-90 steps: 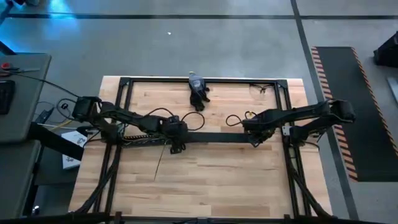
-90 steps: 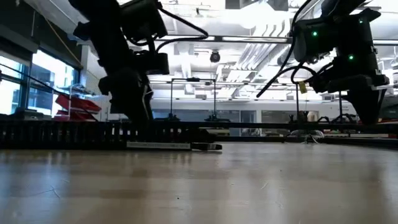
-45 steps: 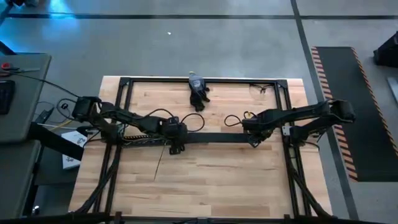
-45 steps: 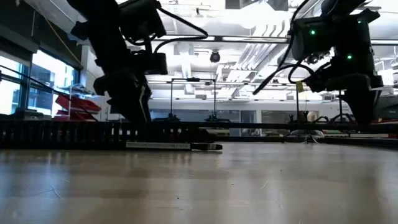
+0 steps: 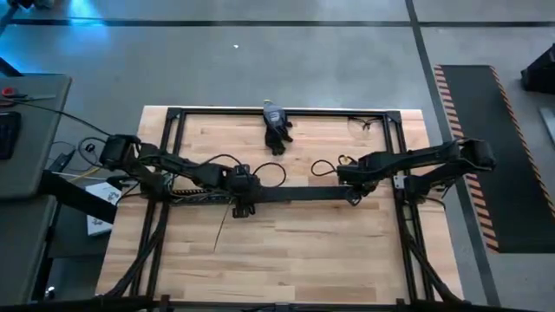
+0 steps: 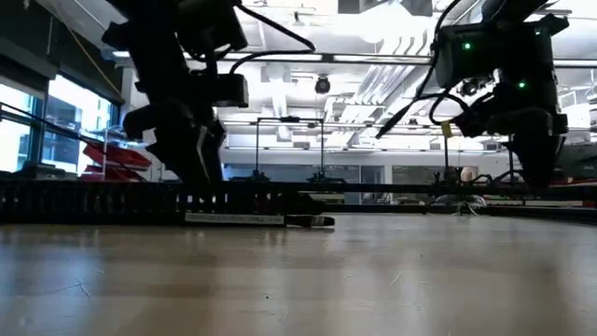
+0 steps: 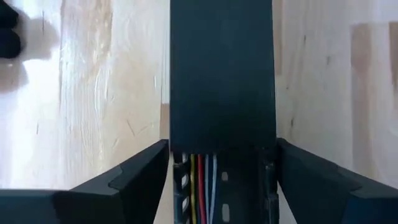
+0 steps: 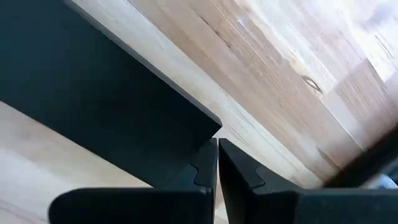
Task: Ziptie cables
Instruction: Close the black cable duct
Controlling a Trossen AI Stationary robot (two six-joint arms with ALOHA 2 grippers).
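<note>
Since a second ago the left gripper (image 5: 242, 205) has slid a little along the black duct (image 5: 295, 192) toward the left arm's base, while the right gripper (image 5: 354, 198) has kept its place at the duct's other end.

From the left wrist, the left gripper's fingers (image 7: 140, 177) are spread wide, one on each side of the duct, with bare wood showing between each finger and the duct wall. Ahead of them a flat black lid (image 7: 221, 68) covers the channel. Where the lid ends, the cables (image 7: 200, 186) lie side by side inside the open duct: white, yellow, red and pale blue strands running lengthwise.

From the right wrist, the right gripper's fingers (image 8: 245, 174) are pressed together with only a hairline gap, their tips against the corner of the black lid strip (image 8: 99, 106) above the wooden surface (image 5: 286, 251).

A single thin dark strip (image 5: 221, 230) lies on the surface just in front of the left gripper, slightly slanted.
</note>
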